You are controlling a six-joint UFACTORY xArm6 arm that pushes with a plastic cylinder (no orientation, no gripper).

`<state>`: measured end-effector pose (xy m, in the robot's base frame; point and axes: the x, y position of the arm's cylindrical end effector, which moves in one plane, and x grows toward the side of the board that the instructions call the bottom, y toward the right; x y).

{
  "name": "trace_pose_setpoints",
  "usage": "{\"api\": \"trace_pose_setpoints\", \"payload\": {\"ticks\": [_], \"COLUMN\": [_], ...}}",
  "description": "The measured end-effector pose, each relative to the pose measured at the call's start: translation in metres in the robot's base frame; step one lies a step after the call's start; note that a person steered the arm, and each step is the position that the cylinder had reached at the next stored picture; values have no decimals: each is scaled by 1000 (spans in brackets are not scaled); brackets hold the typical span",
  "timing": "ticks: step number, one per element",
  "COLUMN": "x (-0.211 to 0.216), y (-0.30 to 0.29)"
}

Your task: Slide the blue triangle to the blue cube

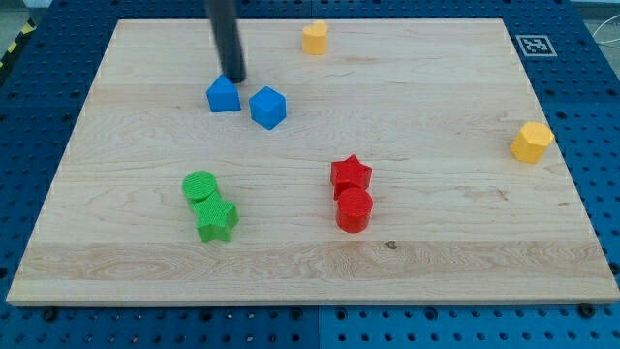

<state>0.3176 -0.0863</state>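
Fingers do not exist on this rig, so nothing is grasped or released: my tip (235, 78) is a bare rod end resting on the board just above the blue triangle (224, 94), at its upper right corner, touching it or very nearly so.

Going from the view's left: the triangle sits in the upper left part of the board (136, 252), and the blue cube (268, 107) stands just to its right and a little lower, a narrow gap between them. The job looks almost finished; only that gap is left to close.

To close it well, I judge the tip should come round to the triangle's left side, opposite the cube, and push gently toward the view's right and slightly down. From where the tip is now, a push would drive the triangle toward the view's bottom left, away from the cube. A short, slow stroke through the block's middle should stop it spinning off or knocking the cube away.

The surface is a pale wooden board, flat and clear along the short path. Further down stand a green pair (209, 204), then a red pair (352, 193); one yellow block (314, 38) sits near the top edge and another yellow block (531, 142) at the far right. All are well apart from the work.
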Motion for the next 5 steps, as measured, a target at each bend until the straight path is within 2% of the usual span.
{"api": "trace_pose_setpoints", "payload": {"ticks": [1, 3, 4, 5], "x": [9, 3, 3, 10], "y": [18, -79, -101, -92]}}
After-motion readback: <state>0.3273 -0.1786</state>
